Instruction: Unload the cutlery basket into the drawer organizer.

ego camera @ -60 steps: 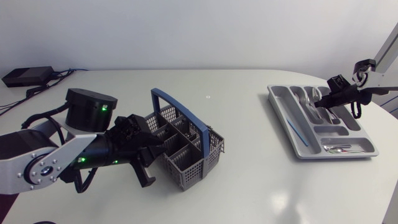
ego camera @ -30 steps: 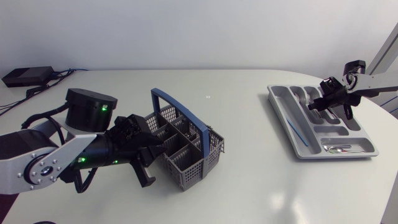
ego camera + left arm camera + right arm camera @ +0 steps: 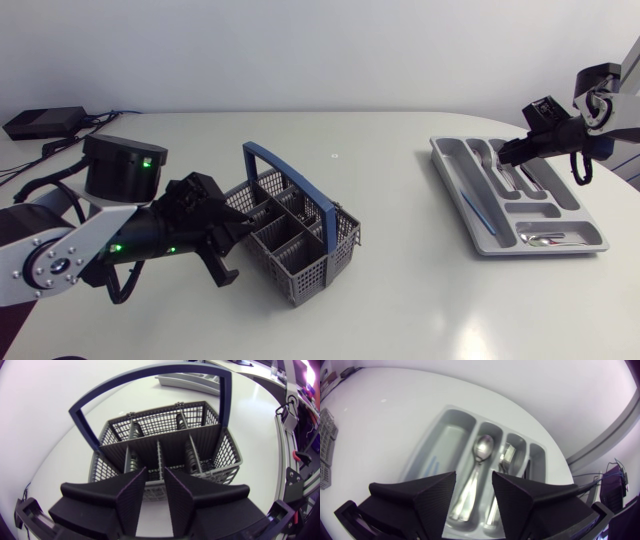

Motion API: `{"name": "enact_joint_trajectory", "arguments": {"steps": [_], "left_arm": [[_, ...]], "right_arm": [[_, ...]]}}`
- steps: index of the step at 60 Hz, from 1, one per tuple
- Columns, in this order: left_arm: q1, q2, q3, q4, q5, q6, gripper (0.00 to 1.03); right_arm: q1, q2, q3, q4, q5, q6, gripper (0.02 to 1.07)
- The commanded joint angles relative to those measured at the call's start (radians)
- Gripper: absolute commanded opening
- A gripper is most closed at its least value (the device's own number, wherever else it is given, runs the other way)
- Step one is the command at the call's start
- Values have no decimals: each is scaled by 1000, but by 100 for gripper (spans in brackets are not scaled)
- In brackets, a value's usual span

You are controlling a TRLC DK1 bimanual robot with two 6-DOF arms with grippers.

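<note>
While the grey cutlery basket (image 3: 310,262) with its upright blue handle (image 3: 295,182) stands on the white desk (image 3: 400,300) left of the middle, the left claw (image 3: 155,477) hangs at about rim height just beside its near wall, its fingers a narrow gap apart and holding nothing. Whether they touch the mesh I cannot tell. Well apart, near the desk's right edge, lies the grey drawer organizer (image 3: 447,165). The right claw (image 3: 473,480) hangs above it, its fingers moderately parted with nothing between them. Ahead of that claw a spoon (image 3: 482,449) lies in one long compartment and a fork (image 3: 506,454) in the next. A thin blue item (image 3: 476,210) lies in the long compartment nearest the basket.
</note>
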Motion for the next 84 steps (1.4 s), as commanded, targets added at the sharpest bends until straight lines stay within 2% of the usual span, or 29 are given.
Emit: {"name": "enact_joint_trajectory", "arguments": {"steps": [1, 14, 24, 26, 33, 42, 45, 61, 73, 84], "left_arm": [[50, -10, 24, -16, -4, -25, 29], [151, 36, 31, -9, -1, -22, 29], [221, 136, 82, 20, 8, -17, 29], [244, 169, 105, 21, 20, -17, 29], [283, 238, 137, 78, 28, -17, 29], [317, 344, 197, 119, 31, -23, 28], [317, 383, 217, 127, 39, -28, 25], [317, 521, 292, 152, 62, -35, 24], [330, 542, 301, 150, 162, -32, 24], [330, 527, 277, 138, 220, -9, 24]], "right_arm": [[54, -100, -108, 0, -32, 3, 57], [208, -273, -248, -67, -106, 9, 56], [312, -337, -288, -136, -164, 24, 36], [341, -362, -306, -147, -171, 30, 28], [427, -425, -367, -158, -176, 33, 11], [553, -474, -441, -167, -175, 40, 10], [585, -478, -453, -167, -175, 40, 9], [703, -488, -495, -171, -181, 60, 9], [802, -445, -512, -165, -184, 70, 9], [812, -360, -479, -121, -176, 93, 9]]}}
